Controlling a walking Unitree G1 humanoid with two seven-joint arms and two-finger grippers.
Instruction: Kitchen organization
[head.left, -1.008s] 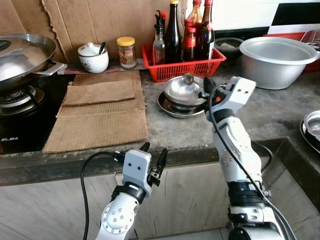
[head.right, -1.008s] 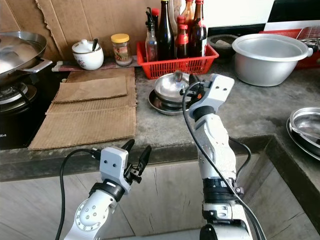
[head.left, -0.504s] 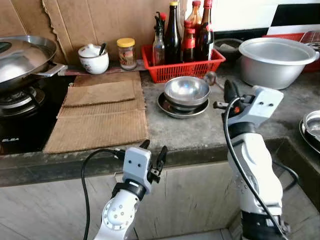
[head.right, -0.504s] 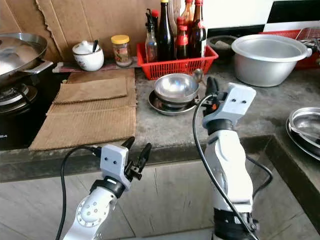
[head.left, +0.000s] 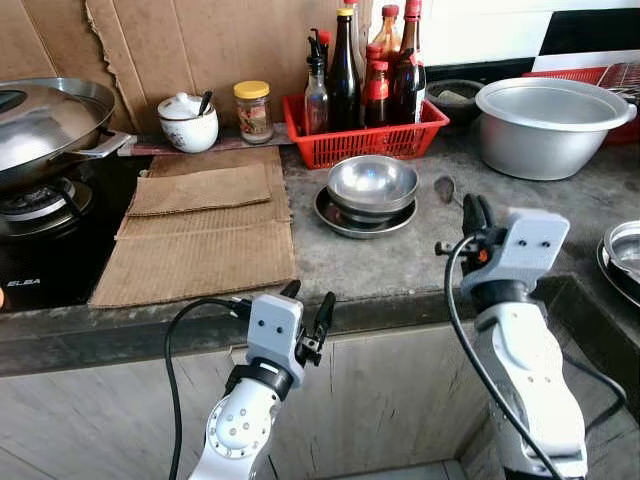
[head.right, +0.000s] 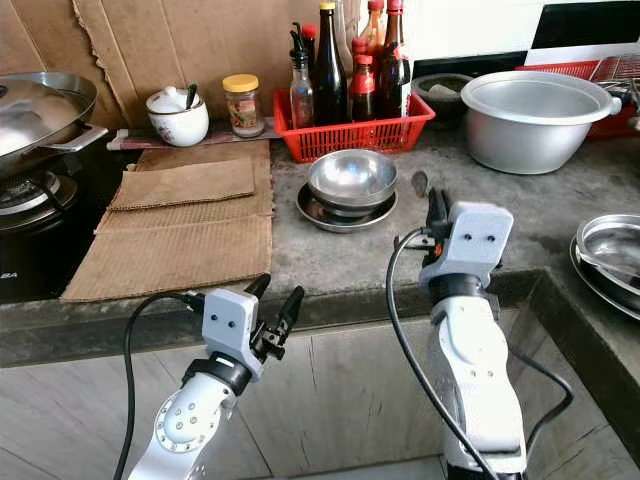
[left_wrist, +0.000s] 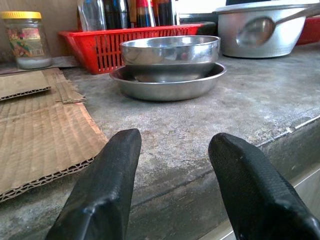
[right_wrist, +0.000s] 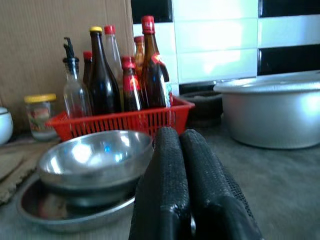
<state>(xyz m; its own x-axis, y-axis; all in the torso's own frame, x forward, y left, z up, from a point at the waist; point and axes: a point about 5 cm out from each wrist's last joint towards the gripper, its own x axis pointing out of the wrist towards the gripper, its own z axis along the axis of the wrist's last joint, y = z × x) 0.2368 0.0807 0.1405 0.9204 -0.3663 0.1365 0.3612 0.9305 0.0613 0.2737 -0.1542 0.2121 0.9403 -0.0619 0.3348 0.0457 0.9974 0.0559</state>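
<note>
**Spoon held up over the counter**

Your right gripper (head.left: 474, 212) is over the front part of the counter (head.left: 400, 255), to the right of the bowl (head.left: 373, 182). Its two fingers are pressed tight together on the handle of a spoon (head.left: 445, 188). The round end of the spoon points forward and down past the fingertips, in the air between the bowl and the big pot (head.left: 553, 123).

The bowl sits in a flat plate (head.left: 345, 216), near the middle of the counter. Just behind it is a red basket (head.left: 365, 137) full of bottles (head.left: 346, 65), against the back edge. To the left of the basket, a jar (head.left: 252, 105) and a white cup (head.left: 189, 120) stand along the back edge too. Cardboard sheets (head.left: 200, 235) lie flat on the left part of the counter, beside the stove with its wok (head.left: 45, 125).

Your left gripper (head.left: 305, 312) hangs just above the front edge of the counter. Its fingers (left_wrist: 102, 192) are spread apart and hold nothing.
</note>
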